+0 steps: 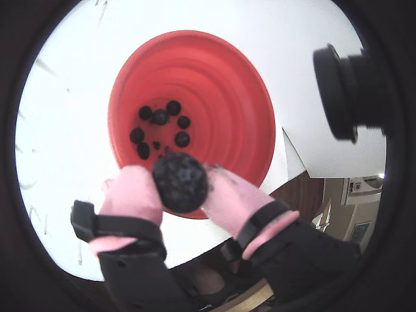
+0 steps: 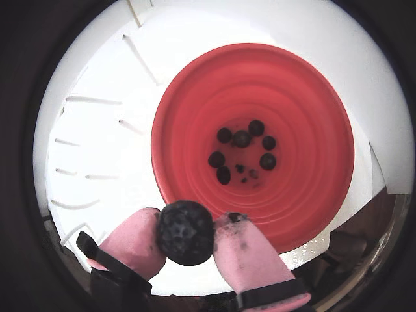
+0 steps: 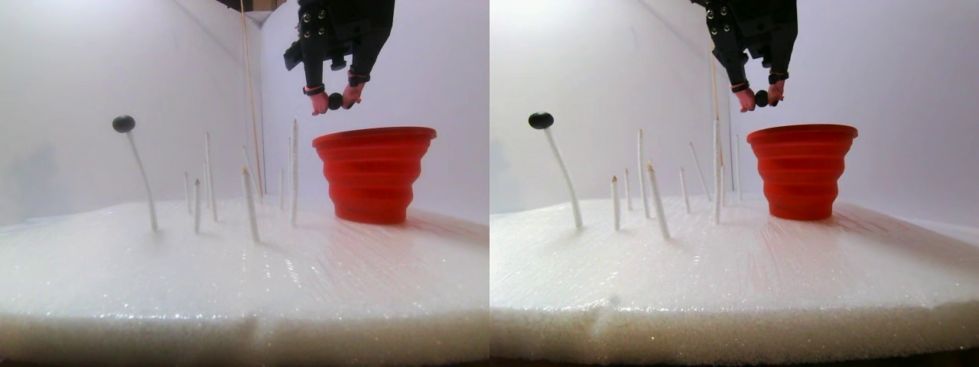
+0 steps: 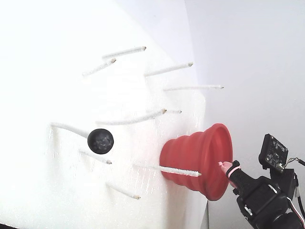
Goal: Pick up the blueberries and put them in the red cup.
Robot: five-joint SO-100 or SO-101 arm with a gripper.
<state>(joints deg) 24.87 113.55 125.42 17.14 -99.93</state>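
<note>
Right now the gripper [image 2: 187,233] pinches a dark blueberry [image 2: 186,232] between its two pink-padded fingers [image 2: 135,242], holding it in the air above the red cup [image 2: 305,123]. In both wrist views the berry sits at about six o'clock of the cup's mouth, over the near rim and not over the middle. That is the main risk, as I judge it: let go from here and the berry may strike the flared lip and bounce outside onto the white foam base [image 3: 229,267], or glance off the soft ribbed wall. A short move toward twelve o'clock would put it over the smaller berries [image 2: 242,138] already lying in the bottom.

The stereo pair view shows the fingertips clear above the rim, apart from it, so there is free air to shift sideways. Thin white sticks [image 3: 294,172] stand in the foam at the cup's nine o'clock side in that view; a low swing that way could snag them. One more berry [image 3: 123,123] sits on top of a bent stick well apart from the cup, with open room around it.
</note>
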